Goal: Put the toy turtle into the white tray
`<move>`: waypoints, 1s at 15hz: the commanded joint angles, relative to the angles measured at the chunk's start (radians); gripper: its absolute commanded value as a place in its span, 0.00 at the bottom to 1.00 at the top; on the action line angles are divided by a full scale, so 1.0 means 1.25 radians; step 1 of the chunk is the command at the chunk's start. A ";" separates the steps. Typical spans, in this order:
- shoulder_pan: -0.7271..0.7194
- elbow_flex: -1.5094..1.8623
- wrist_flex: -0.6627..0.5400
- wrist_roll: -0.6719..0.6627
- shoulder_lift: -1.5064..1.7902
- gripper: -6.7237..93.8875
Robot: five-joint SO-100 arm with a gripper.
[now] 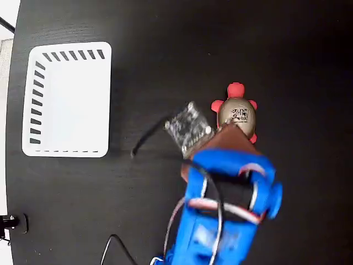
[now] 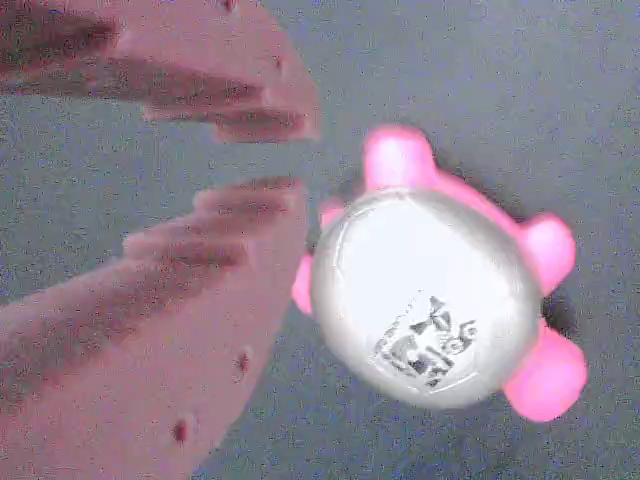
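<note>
Toy turtle [image 1: 237, 113] lengthwise vertical (head up).

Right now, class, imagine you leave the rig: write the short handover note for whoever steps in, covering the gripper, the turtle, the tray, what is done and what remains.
Gripper: jaws slightly apart, holding nothing; it sits just beside the toy turtle, the turtle not between the fingers.
Toy turtle: on the black table, right of centre in the fixed view, shell up with its printed mark showing.
White tray: at the left of the table, with nothing in it.
Done: approach only.
Left: close on the turtle, lift it, carry it left, release it in the tray.
</note>
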 commanded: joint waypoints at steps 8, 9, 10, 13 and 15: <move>0.076 -0.271 0.044 0.202 -0.324 0.12; 0.080 -0.271 0.045 0.222 -0.337 0.22; 0.081 -0.272 0.045 0.232 -0.345 0.34; 0.064 -0.275 0.063 0.266 -0.344 0.46; 0.060 -0.280 0.063 0.279 -0.355 0.52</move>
